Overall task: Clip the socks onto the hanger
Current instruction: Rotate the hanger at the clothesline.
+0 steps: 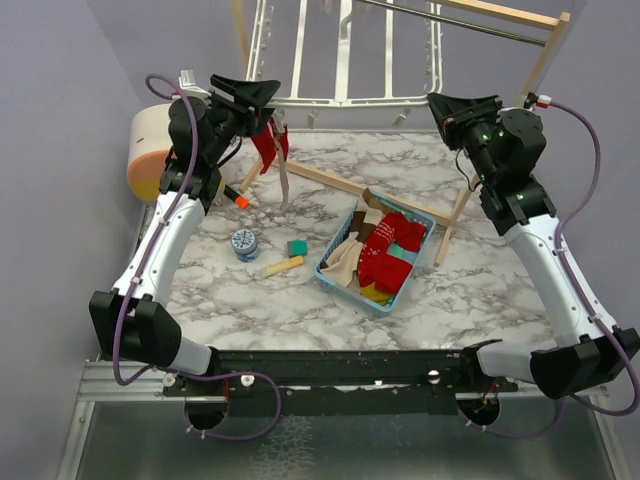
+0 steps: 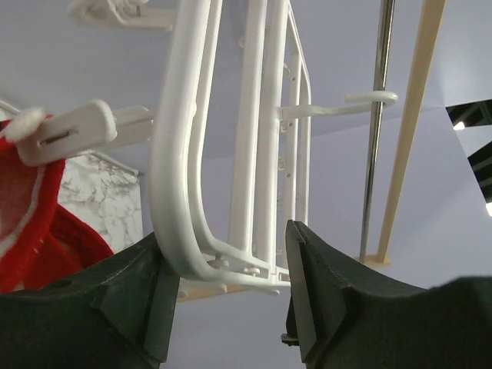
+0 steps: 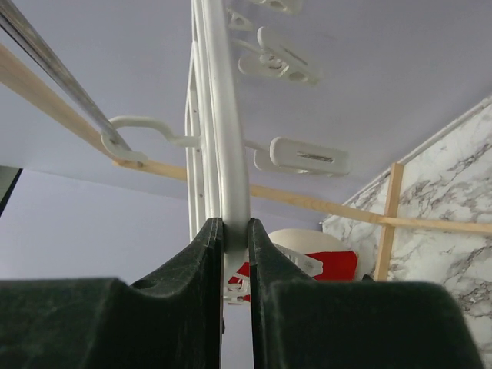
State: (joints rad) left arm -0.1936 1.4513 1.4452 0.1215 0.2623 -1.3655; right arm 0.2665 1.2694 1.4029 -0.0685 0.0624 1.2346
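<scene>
The white hanger (image 1: pixel 345 60) hangs at the back from the wooden stand. One red sock (image 1: pixel 270 148) hangs from a clip at its front left corner; in the left wrist view the sock (image 2: pixel 38 223) is held by a white clip (image 2: pixel 73 131). My left gripper (image 1: pixel 262 95) is open, its jaws either side of the hanger's rounded corner (image 2: pixel 173 192), empty (image 2: pixel 227 296). My right gripper (image 1: pixel 445 105) is shut on the hanger's right side bar (image 3: pixel 227 154), pinched between the fingers (image 3: pixel 235 238). More socks, red (image 1: pixel 390 245) and beige (image 1: pixel 345 260), lie in the basket.
A light-blue basket (image 1: pixel 335 275) sits mid-table. The wooden stand's legs (image 1: pixel 340 183) cross the table behind it. A cream and pink roll (image 1: pixel 150 150) stands at the far left. An orange-tipped marker (image 1: pixel 236 197), a blue tin (image 1: pixel 245 243), a teal block (image 1: pixel 297 247) and a yellow stick (image 1: pixel 284 266) lie near the left arm.
</scene>
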